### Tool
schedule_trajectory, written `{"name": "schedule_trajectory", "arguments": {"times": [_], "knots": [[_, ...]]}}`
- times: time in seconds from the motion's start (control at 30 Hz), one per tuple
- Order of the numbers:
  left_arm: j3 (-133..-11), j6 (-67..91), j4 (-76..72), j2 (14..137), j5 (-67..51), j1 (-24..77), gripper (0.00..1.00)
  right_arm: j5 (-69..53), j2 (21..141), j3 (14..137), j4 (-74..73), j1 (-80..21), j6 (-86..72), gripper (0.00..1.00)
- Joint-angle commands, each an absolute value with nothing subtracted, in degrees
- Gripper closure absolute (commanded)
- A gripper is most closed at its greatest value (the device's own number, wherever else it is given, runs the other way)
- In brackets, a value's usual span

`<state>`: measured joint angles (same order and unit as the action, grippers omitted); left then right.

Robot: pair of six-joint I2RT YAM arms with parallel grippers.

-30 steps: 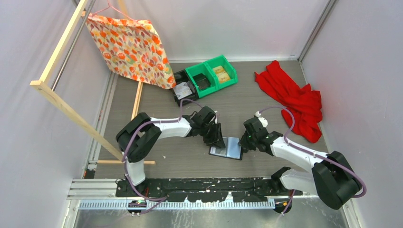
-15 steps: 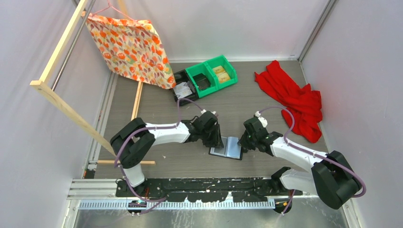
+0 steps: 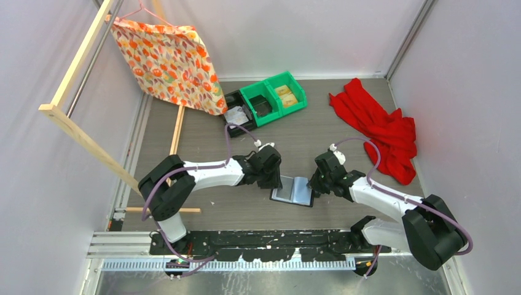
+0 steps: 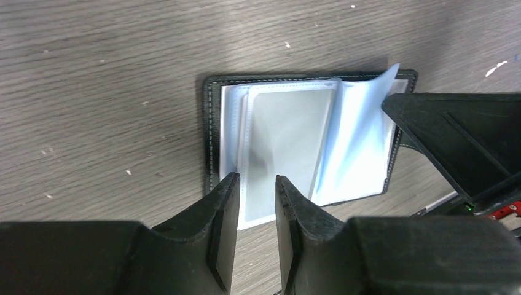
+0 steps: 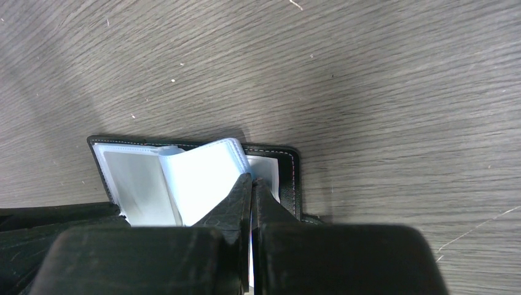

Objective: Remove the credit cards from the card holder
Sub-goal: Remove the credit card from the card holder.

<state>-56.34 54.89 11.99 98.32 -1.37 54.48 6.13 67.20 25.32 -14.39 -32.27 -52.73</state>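
Note:
The card holder lies open on the table between my two grippers, its black rim framing glossy pale sleeves. A pale grey sleeve lies on the holder's left half. My left gripper hovers over the left part of the holder with a narrow gap between its jaws and nothing pinched; it is open. My right gripper is shut, its tips pressed on the right half of the card holder, and a loose sleeve curls up against it. From above it is at the holder's right edge.
Green bins and a black bin stand at the back centre. A red cloth lies at the back right. A patterned cloth hangs from a wooden frame on the left.
My left gripper has drawn a little to the left, uncovering more of the card holder's left half. The right arm has not moved.

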Motion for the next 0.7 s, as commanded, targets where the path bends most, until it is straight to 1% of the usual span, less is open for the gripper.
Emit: {"name": "schedule_trajectory", "arguments": {"times": [0.0, 0.67], "knots": [[-56.23, 53.25, 14.56, 95.98, 2.93, 54.40, 0.70, 5.88, 70.35, 23.38, -16.64, -32.44, -51.89, 0.99], [-53.53, 55.28, 3.39, 96.63, -6.94, 54.42, 0.72, 5.02, 72.48, 24.25, -16.42, -32.47, -51.27, 0.99]]}}
